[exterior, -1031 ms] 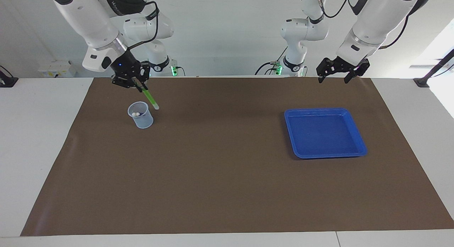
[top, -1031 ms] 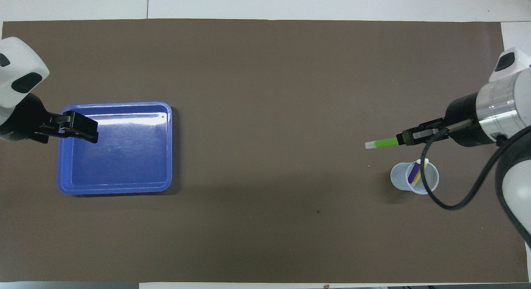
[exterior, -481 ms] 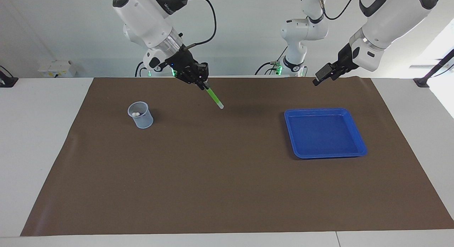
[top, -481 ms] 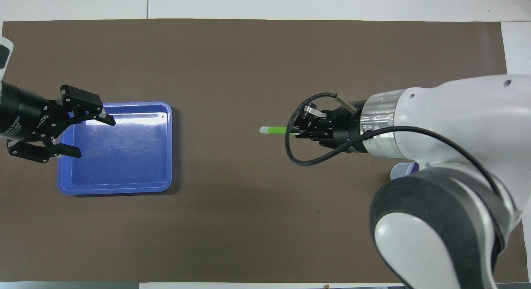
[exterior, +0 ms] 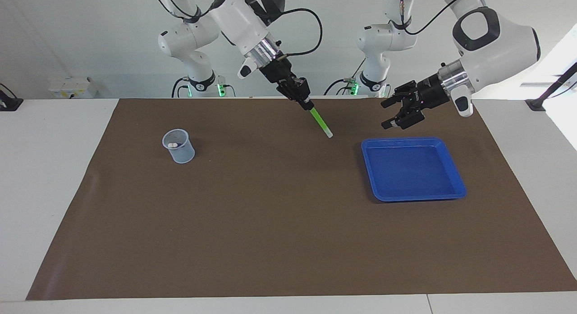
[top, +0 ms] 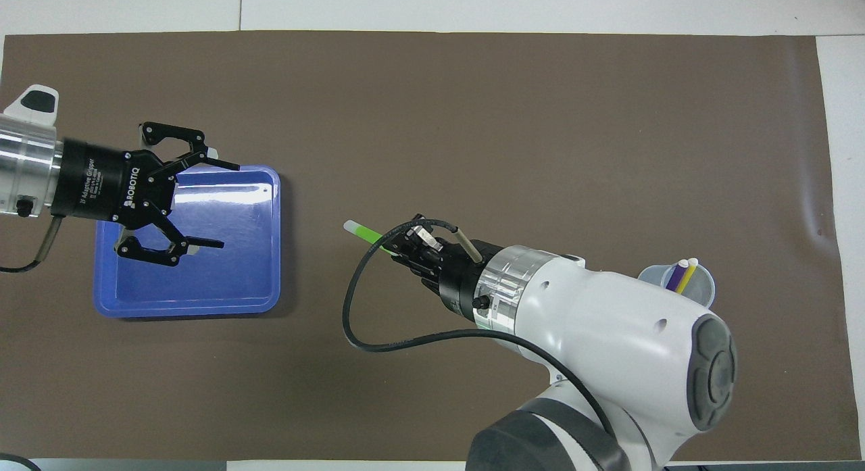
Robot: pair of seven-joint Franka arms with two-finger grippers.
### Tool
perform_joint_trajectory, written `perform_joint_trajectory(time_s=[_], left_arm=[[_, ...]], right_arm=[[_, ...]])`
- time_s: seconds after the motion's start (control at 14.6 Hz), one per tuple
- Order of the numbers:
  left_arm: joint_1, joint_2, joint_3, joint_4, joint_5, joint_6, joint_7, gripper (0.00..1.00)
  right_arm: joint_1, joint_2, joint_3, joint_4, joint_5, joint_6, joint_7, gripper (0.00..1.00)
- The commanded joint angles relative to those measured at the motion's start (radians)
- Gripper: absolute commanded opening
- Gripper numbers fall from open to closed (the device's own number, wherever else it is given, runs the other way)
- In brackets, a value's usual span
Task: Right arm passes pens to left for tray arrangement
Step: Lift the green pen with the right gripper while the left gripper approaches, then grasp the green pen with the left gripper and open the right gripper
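While the right gripper (exterior: 306, 102) carries the green pen (exterior: 321, 121) clamped in its fingers, pale tip pointing down toward the tray's end, you're mid-handover. It hangs over the mid tabletop (exterior: 270, 224), clear of the surface. Left gripper (exterior: 396, 113) hovers over the blue tray's (exterior: 455, 188) half farthest from the robots, fingers spread wide, turned toward the pen, well apart from it. Purple and yellow pens (top: 681, 275) sit in the cup (exterior: 179, 146) at the right arm's end. Next: bring the free pale end between the left fingers, close, then release the right.
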Motion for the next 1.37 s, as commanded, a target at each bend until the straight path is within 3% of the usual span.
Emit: perform_joint_trajectory(time_s=[0.0, 0.07, 0.62, 0.89, 1.1, 1.31], left_arm=[[0.003, -0.055, -0.007, -0.107, -0.078, 0.060, -0.041, 0.95], [-0.015, -0.056, -0.009, -0.123, -0.081, 0.066, -0.041, 1.00], [-0.129, -0.047, -0.010, -0.212, -0.253, 0.187, 0.068, 1.00], [-0.248, -0.051, -0.010, -0.238, -0.279, 0.314, 0.065, 1.00], [-0.279, -0.061, -0.010, -0.262, -0.279, 0.347, 0.062, 1.00], [-0.281, -0.068, -0.010, -0.278, -0.279, 0.345, 0.060, 0.92]], right_arm=[[0.001, -0.030, -0.005, -0.027, 0.027, 0.009, 0.013, 0.00], [0.001, -0.030, -0.005, -0.027, 0.027, 0.009, 0.013, 0.00], [0.002, -0.035, -0.005, -0.039, 0.027, 0.004, 0.011, 0.00], [0.002, -0.038, -0.005, -0.041, 0.027, 0.003, 0.007, 0.00], [0.001, -0.039, -0.005, -0.047, 0.027, 0.000, 0.005, 0.00], [0.001, -0.041, -0.005, -0.050, 0.027, 0.000, 0.004, 0.00]])
